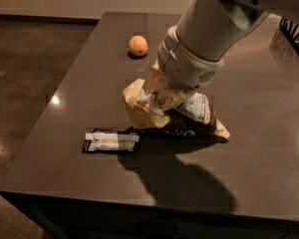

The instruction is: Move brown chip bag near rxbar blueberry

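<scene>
The brown chip bag (192, 117), crinkly with cream-yellow edges, dark brown panels and a white label, is in the middle of the dark table (261, 133). My gripper (159, 89) comes down from the upper right and is opening at the bag's crumpled top left part. The bag's lower edge is at the table surface. The rxbar blueberry (111, 141), a small navy wrapper with a white strip, lies flat just left of and below the bag. A narrow gap separates them.
A small round orange fruit (138, 46) sits near the table's far edge, behind the bag. A black wire rack (295, 33) stands at the far right. The table's left and front edges drop to a dark floor.
</scene>
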Motion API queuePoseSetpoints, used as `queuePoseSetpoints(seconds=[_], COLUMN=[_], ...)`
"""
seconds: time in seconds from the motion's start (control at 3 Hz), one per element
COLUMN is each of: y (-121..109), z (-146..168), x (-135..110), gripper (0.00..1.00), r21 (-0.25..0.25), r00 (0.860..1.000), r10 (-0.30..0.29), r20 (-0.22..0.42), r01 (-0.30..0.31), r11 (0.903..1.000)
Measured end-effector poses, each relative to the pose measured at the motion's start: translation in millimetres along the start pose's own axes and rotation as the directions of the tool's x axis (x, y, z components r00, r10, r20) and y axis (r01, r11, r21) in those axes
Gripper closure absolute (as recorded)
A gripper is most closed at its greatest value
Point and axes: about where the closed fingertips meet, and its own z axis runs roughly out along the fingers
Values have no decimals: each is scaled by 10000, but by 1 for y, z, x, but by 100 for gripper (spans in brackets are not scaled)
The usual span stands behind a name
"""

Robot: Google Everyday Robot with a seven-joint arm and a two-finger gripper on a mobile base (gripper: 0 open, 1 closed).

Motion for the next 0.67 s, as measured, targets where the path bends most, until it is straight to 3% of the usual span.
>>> queuePoseSetpoints(seconds=[0.67], y=[-1], z=[-2], x=[-3], gripper=[12], r21=[68], r00=[10000], r10=[-54], r20=[-43], r01=[54], r11=[10000])
